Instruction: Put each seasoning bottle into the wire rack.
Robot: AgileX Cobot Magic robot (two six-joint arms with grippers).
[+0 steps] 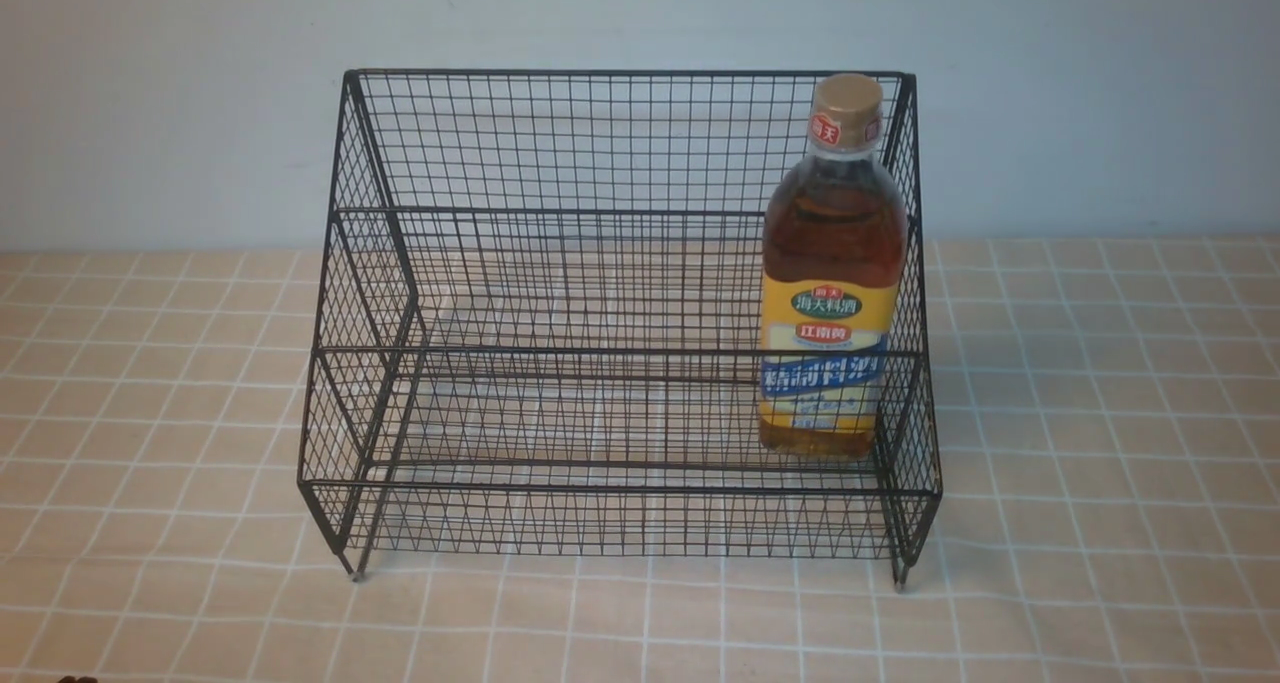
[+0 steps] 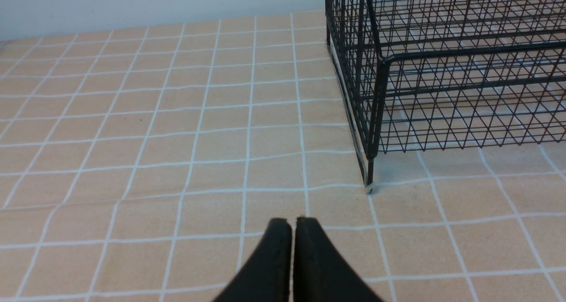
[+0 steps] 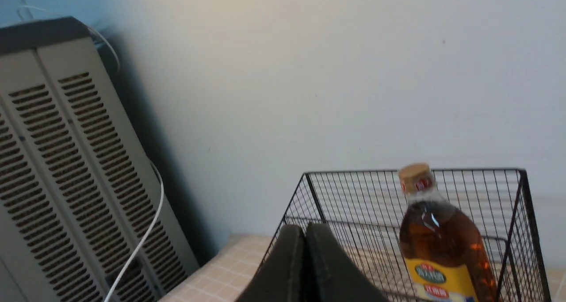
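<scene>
The black wire rack (image 1: pixel 560 213) stands in the middle of the checked tablecloth. One seasoning bottle (image 1: pixel 830 293), amber liquid with a tan cap and yellow label, stands upright on the lower tier at the rack's right end. Neither arm shows in the front view. In the left wrist view my left gripper (image 2: pixel 292 222) hovers shut and empty over the cloth, short of the wire rack's (image 2: pixel 376 94) front left foot. In the right wrist view my right gripper (image 3: pixel 305 227) is shut with nothing in it, well back from the wire rack (image 3: pixel 362 196) and the seasoning bottle (image 3: pixel 442 235).
A beige louvred cabinet (image 3: pixel 66 160) with a white cable (image 3: pixel 146 231) stands against the wall beyond the table's edge. Checked tablecloth (image 1: pixel 1100 413) spreads on both sides of the rack and in front of it.
</scene>
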